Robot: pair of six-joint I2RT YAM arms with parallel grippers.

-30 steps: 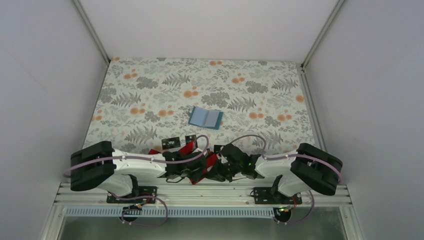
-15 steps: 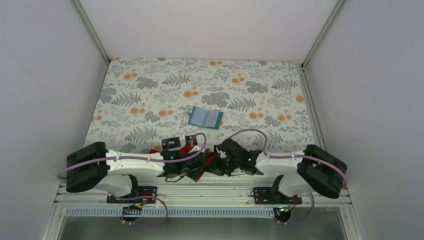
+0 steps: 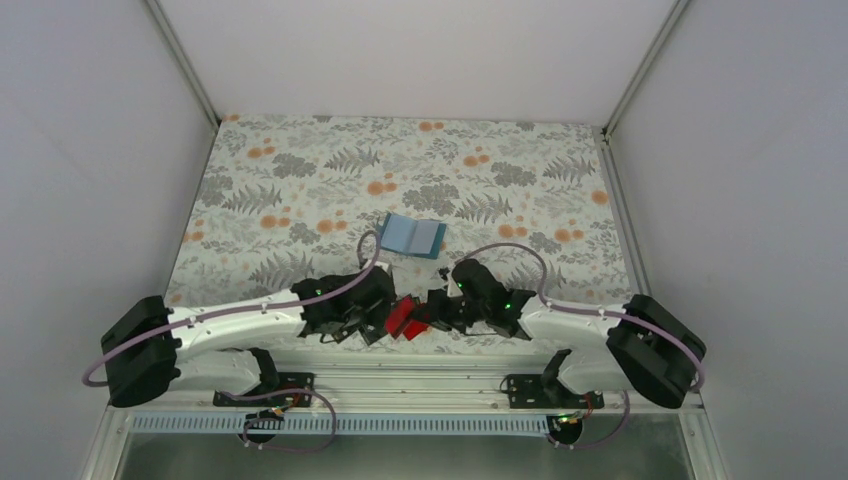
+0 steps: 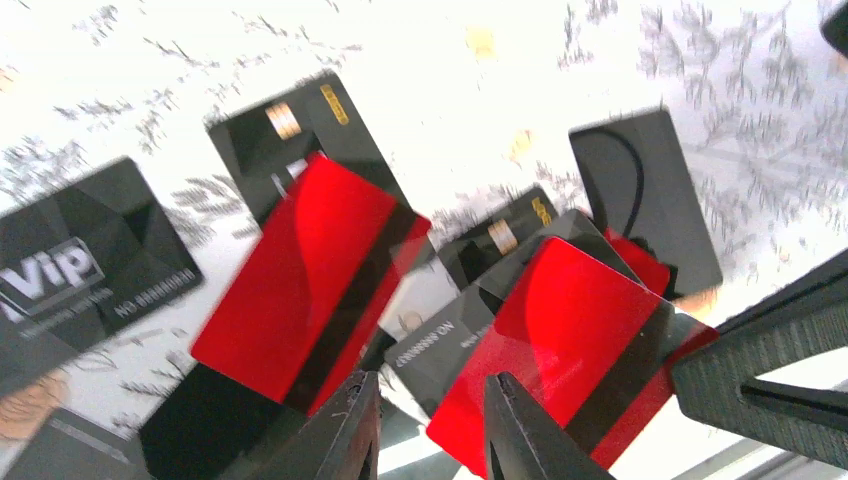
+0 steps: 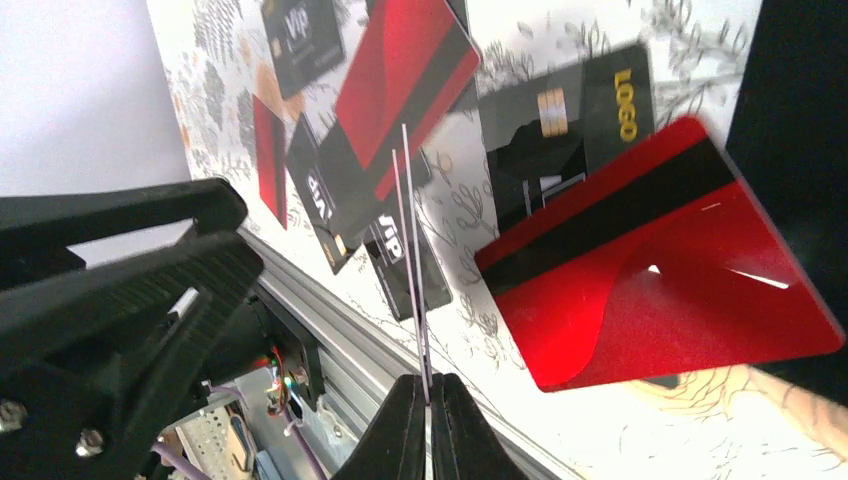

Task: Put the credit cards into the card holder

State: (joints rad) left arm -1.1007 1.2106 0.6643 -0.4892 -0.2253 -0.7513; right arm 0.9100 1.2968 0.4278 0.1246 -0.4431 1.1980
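Now take the pinched cards out to the card holder (image 3: 411, 235).
Your right gripper (image 5: 428, 385) is clamped on two thin cards (image 5: 412, 250), seen edge-on. Your left gripper (image 4: 430, 378) hangs narrowly parted over the loose credit cards (image 4: 300, 275), gripping nothing. The holder lies opened flat beyond the pile, almost straight ahead of the right gripper, its long axis running across the table (image 3: 300, 190).

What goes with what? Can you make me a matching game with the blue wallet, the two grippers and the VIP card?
Things:
1. card holder
2. left gripper
3. right gripper
4. VIP card

Descriptions:
A. black with white letters
B. shut on thin credit cards seen edge-on
C. teal, lying open
D. open, holding nothing

Right pairs: 1-C, 2-D, 3-B, 4-A
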